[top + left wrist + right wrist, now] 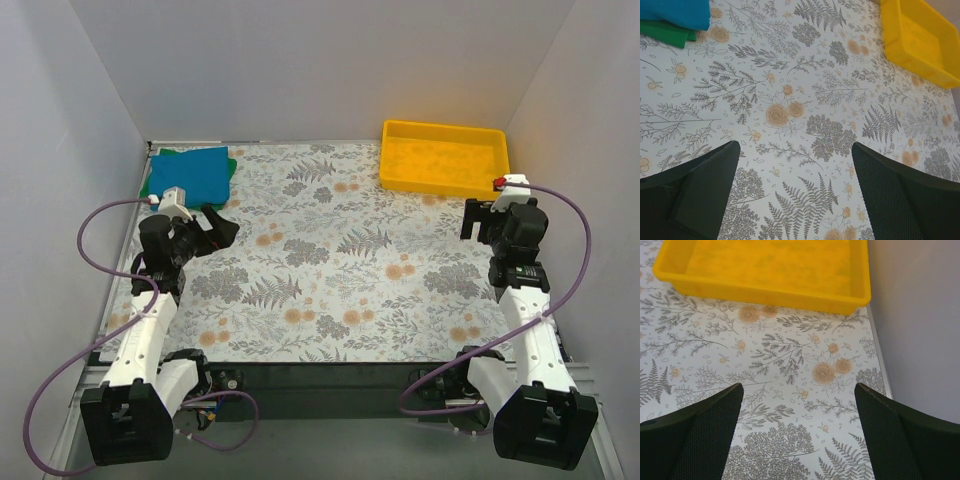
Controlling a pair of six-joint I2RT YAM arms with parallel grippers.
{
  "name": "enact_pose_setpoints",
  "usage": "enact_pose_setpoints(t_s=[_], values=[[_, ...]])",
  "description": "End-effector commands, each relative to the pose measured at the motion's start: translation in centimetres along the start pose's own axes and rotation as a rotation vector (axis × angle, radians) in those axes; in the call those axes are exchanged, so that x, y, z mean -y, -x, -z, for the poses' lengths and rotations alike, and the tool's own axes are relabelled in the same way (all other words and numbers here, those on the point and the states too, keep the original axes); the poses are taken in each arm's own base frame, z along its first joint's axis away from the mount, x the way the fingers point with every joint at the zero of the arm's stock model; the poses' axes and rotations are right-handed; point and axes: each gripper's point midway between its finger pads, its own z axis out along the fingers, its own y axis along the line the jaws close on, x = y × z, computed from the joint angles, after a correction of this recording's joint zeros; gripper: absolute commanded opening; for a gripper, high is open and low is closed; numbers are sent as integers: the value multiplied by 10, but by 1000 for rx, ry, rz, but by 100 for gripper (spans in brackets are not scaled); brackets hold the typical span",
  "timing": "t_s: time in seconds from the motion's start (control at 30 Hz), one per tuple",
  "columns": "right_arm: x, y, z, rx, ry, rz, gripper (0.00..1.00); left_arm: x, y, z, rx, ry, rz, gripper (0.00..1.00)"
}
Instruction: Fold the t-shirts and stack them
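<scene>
The teal-blue t-shirt (190,171) lies folded on top of the folded green t-shirt (229,163) at the table's far left corner; only green edges show under it. In the left wrist view the teal shirt (675,12) and green shirt (670,34) sit at the top left. My left gripper (222,226) is open and empty, held just in front of the stack and apart from it; it also shows in the left wrist view (795,175). My right gripper (480,222) is open and empty near the right edge, over bare cloth (797,412).
An empty yellow tray (444,157) stands at the far right, also in the right wrist view (765,265) and the left wrist view (920,42). A floral cloth (340,260) covers the table. White walls close in the left, back and right sides.
</scene>
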Motion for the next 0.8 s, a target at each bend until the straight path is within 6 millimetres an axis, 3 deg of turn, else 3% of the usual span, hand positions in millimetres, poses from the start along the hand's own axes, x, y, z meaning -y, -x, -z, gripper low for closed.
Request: enact_pose_setpoints(t_s=[0.0, 0.07, 0.43, 0.77], values=[[18, -6, 4, 25, -126, -62, 98, 2, 7, 4, 41, 6, -36, 95], [19, -20, 4, 3, -136, -63, 98, 1, 5, 4, 39, 11, -37, 95], [19, -43, 9, -15, -136, -80, 98, 0, 3, 2, 36, 21, -39, 95], [21, -43, 7, -12, -117, -20, 98, -3, 2, 2, 33, 31, -43, 95]])
